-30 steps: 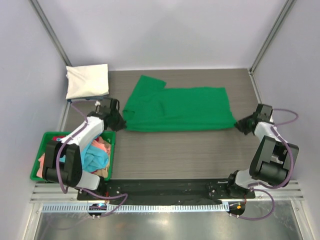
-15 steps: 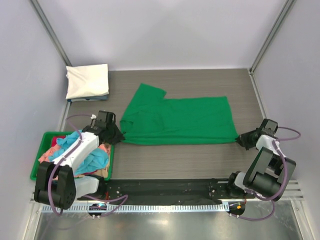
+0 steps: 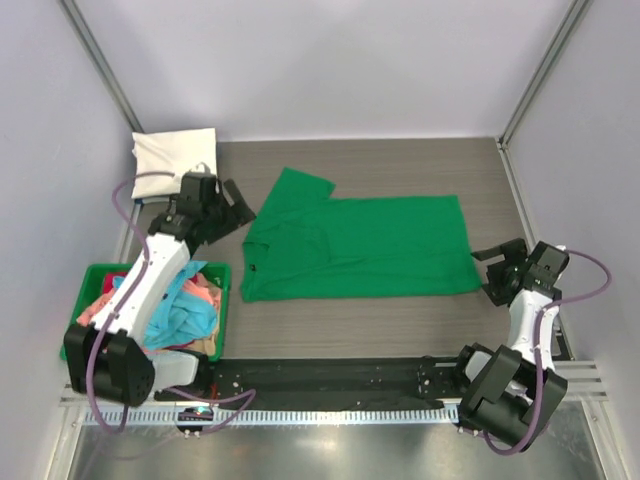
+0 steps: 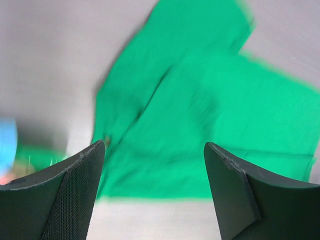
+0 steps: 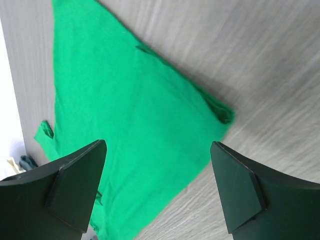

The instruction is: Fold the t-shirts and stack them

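The bright green t-shirt [image 3: 360,245] lies flat on the table, folded lengthwise, with one sleeve pointing to the back left. My left gripper [image 3: 238,205] hovers open just left of its collar end, touching nothing. The left wrist view is blurred: green cloth [image 4: 200,115] lies below the empty, wide-apart gripper [image 4: 155,146]. My right gripper [image 3: 492,272] stands open beside the shirt's right hem corner, apart from it. In the right wrist view the shirt [image 5: 130,115] spreads beneath the empty gripper [image 5: 157,145]. A folded cream-white t-shirt [image 3: 175,160] rests at the back left corner.
A green plastic bin [image 3: 85,275] stands at the left table edge, under my left arm. It holds crumpled light blue [image 3: 180,315] and salmon-pink [image 3: 205,290] shirts. Metal posts and grey walls close in the table at the back and sides.
Both grippers have opened and let go of the green shirt, which now lies flat. The left gripper rose toward the back; the right rose a little.
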You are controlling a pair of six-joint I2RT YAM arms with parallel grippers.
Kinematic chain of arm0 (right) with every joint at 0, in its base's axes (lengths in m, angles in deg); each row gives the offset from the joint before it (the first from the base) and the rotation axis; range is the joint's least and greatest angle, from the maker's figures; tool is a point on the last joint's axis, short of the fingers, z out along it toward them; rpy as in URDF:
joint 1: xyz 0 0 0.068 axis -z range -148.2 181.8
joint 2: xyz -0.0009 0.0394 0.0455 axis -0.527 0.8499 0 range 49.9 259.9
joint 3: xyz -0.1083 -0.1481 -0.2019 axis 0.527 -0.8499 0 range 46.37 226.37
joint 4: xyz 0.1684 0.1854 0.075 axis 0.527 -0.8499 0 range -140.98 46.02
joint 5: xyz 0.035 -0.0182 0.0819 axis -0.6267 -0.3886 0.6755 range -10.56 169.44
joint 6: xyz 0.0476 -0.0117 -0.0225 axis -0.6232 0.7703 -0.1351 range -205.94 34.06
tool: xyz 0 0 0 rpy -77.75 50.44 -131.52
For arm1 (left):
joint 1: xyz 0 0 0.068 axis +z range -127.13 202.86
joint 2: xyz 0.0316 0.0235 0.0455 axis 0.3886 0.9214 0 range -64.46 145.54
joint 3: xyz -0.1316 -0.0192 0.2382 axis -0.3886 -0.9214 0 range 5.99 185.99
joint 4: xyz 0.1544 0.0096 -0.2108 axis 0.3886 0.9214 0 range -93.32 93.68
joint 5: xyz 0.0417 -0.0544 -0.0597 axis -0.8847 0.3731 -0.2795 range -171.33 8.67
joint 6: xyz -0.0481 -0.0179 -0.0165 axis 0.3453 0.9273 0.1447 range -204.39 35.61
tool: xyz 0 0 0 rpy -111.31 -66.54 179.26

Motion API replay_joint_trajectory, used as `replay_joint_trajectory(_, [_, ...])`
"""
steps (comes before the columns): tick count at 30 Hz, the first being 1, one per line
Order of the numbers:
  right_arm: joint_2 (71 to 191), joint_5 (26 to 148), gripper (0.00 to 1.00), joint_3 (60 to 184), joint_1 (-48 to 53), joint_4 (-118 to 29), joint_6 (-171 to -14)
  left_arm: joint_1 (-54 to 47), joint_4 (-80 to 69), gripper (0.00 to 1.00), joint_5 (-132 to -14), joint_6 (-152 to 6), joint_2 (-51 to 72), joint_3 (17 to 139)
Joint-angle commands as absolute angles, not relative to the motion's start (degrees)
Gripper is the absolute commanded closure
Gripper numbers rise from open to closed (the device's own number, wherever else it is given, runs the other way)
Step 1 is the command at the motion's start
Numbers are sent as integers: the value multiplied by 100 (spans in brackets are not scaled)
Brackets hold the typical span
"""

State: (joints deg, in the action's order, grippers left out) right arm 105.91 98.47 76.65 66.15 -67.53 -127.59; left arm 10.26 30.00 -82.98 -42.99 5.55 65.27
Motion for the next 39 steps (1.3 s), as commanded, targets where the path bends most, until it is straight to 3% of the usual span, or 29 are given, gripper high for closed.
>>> replay_joint_trajectory(1, [10597,9704,9,8029,6284,-6429,-13032,1056,2551,19,-8459,-5002,1756,7697])
replay_joint_trajectory(7, [11553,9000,8,9425,4897,-6612,-12725,1100,2349,22,-8169,-5389,4305,10067])
replay_joint_trajectory(17, [11706,8921,8,9418,3859,-6594,-12400,1144,2190,27,-7711,-5241,7341,13225])
replay_joint_trajectory(26, [11854,8411,8,9471,3461,-6797,-12127,995,2146,32,-7933,-4739,8547,14133])
replay_joint_trajectory(33, [12363,8059,8,9752,3453,-6779,-12101,942,2393,43,-7800,-4836,8645,13976])
replay_joint_trajectory(39, [12575,7971,8,10007,3461,-6762,-12145,854,2349,46,-7870,-5047,8503,13641])
